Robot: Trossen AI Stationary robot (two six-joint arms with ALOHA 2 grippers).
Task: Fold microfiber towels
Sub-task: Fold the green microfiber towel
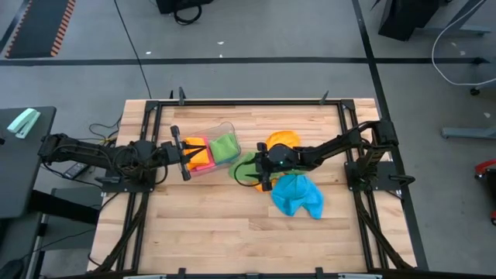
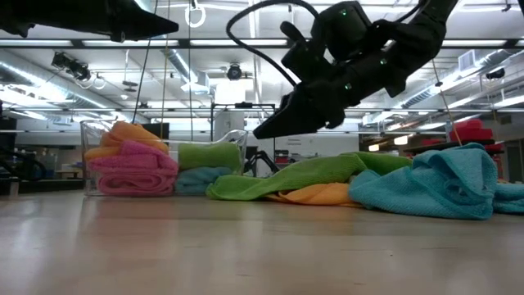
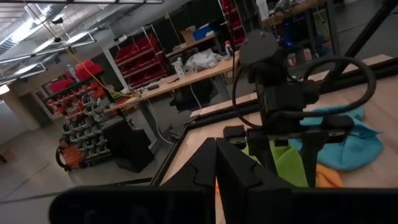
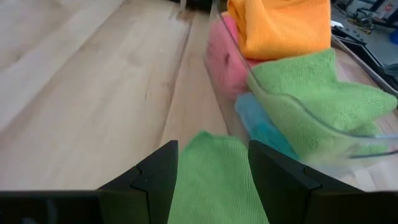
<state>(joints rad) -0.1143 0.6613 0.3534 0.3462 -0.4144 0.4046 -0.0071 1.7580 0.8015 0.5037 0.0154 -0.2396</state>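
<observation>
Two grippers are in play, and the risk sits with the right gripper [image 1: 262,165], which hovers at the middle of the high view with its fingers [image 4: 155,180] spread apart and empty over one end of the loose green towel [image 4: 217,180]. If it comes down carelessly it may pinch the orange towel [image 1: 280,142] lying partly under the green one, or drag the whole heap toward the clear tub [image 1: 208,128] just to its left and shove it. In the right wrist view the green cloth lies directly between the open fingers, below them and not yet gripped. A crumpled blue towel [image 1: 297,195] sits just below and right of that gripper, touching the pile. Folded pink, orange and green towels [image 2: 135,168] already fill the tub, left of centre. High above the tub's left end waits the left gripper [image 1: 184,154], closed on nothing.
</observation>
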